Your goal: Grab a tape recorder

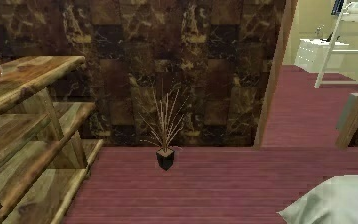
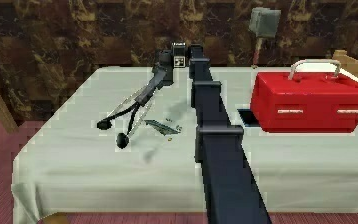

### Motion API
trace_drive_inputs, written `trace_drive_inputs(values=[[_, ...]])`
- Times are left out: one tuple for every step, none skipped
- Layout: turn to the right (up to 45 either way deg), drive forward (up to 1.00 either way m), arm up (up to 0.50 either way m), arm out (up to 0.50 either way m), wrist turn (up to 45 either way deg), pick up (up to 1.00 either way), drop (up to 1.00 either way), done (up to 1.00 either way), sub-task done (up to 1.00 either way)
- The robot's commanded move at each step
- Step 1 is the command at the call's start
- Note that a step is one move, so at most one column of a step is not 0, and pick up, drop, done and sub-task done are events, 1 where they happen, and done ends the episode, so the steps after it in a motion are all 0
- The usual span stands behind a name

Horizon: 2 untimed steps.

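My gripper [image 2: 112,131] reaches out over a white-covered bed [image 2: 77,160], its thin fingers [image 2: 103,123] pointing down toward the arm side view's left. Only bare white cloth lies at its far end, so it holds nothing. The dark arm [image 2: 215,140] rises from the bottom edge to two white marked squares [image 2: 177,55]. A small flat grey thing [image 2: 165,125] lies on the cloth just right of the fingers. A small dark flat thing [image 2: 249,117] sits between the arm and a red box [image 2: 307,100]. I cannot make out a tape recorder by shape.
A grey boxy thing on a stem [image 2: 262,24] stands behind the red box. In the forward view a wooden shelf unit [image 1: 32,130] stands at the left, and a potted dry plant [image 1: 166,135] against the dark patterned wall. A doorway [image 1: 322,70] opens at the right. The white bed corner [image 1: 332,205] is at the bottom right.
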Motion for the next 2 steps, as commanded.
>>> trace_drive_inputs(values=[[0.0, 0.0, 0.0, 0.0, 45.0, 0.0, 0.0, 0.0, 0.0], [0.0, 0.0, 0.0, 0.0, 45.0, 0.0, 0.0, 0.0, 0.0]])
